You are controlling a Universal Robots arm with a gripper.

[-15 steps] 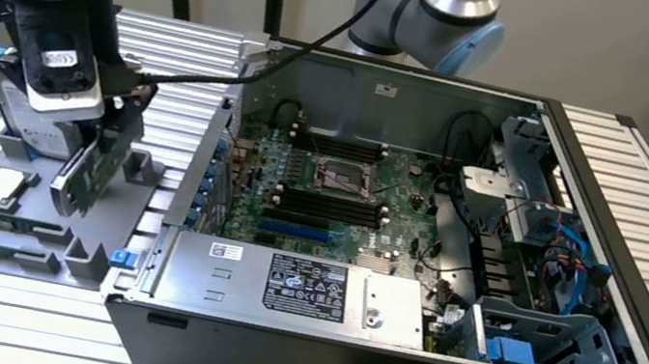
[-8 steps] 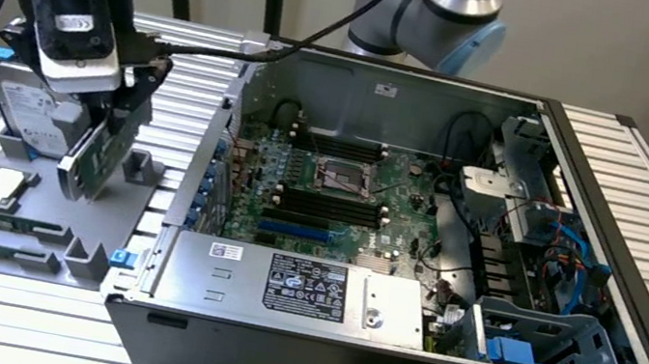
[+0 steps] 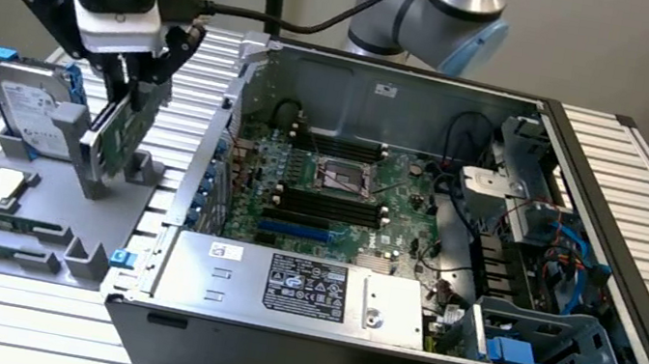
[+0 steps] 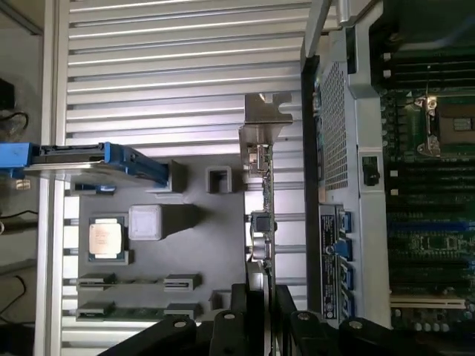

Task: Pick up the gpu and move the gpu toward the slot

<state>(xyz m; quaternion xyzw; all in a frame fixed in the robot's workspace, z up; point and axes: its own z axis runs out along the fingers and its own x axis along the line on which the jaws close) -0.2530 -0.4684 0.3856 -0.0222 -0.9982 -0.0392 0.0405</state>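
Gripper (image 3: 136, 79) at upper left of exterior view, jaws part-closed on top edge of gpu (image 3: 124, 131). Card held on edge above grey fixture tray (image 3: 40, 205), well apart from blue slot (image 3: 290, 230) inside open case (image 3: 636, 192). Judged best practice: lift straight up, keep card vertical, clear fixture posts and case wall. Card already lifted.

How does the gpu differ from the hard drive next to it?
The gpu is a thin green board; the hard drive is a thicker silver box with blue rails. The gripper clamps the gpu's top edge; the hard drive stands untouched. The hard drive stands on edge in the gray holder; the gpu is held above it.
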